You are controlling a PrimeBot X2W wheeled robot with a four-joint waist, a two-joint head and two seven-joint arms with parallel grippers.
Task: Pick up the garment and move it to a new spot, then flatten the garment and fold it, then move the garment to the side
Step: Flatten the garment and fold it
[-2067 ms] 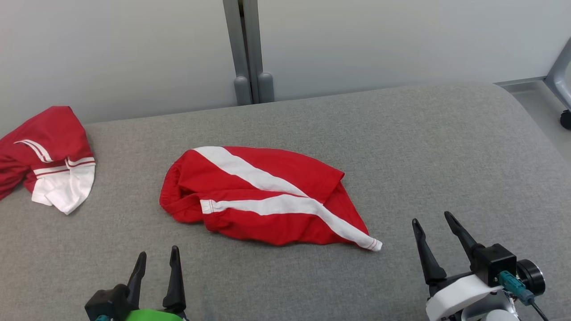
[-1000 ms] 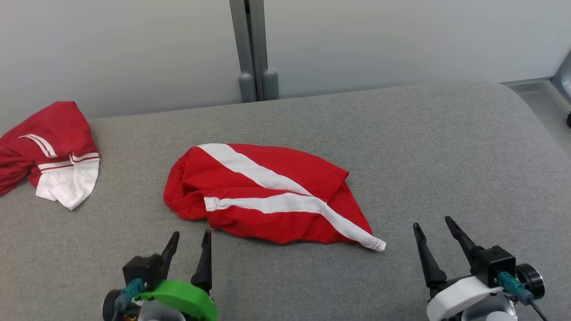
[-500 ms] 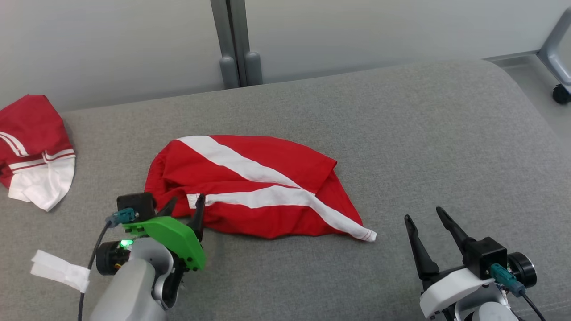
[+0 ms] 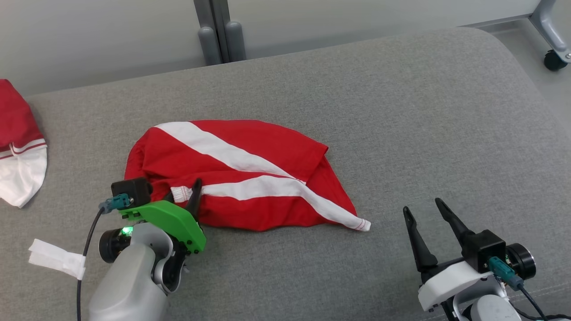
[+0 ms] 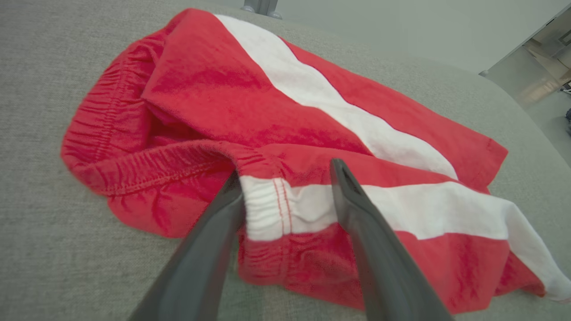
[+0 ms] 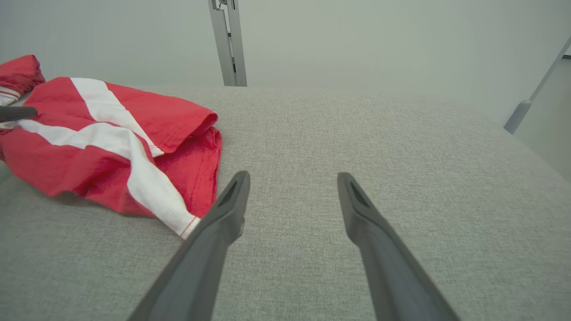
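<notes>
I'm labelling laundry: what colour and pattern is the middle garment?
The garment is red with broad white stripes; the left wrist view shows it best.

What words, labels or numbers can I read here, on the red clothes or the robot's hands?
None can be read.
The red garment shows only white stripes, no print.
The left hand and right hand carry no lettering.
The white tag looks blank.

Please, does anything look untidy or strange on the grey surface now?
The red garment lies crumpled, not flat: its waistband is bunched and one part folds over another. A second garment lies at the left edge. A white tape strip sticks out loose beside the left arm.
</notes>
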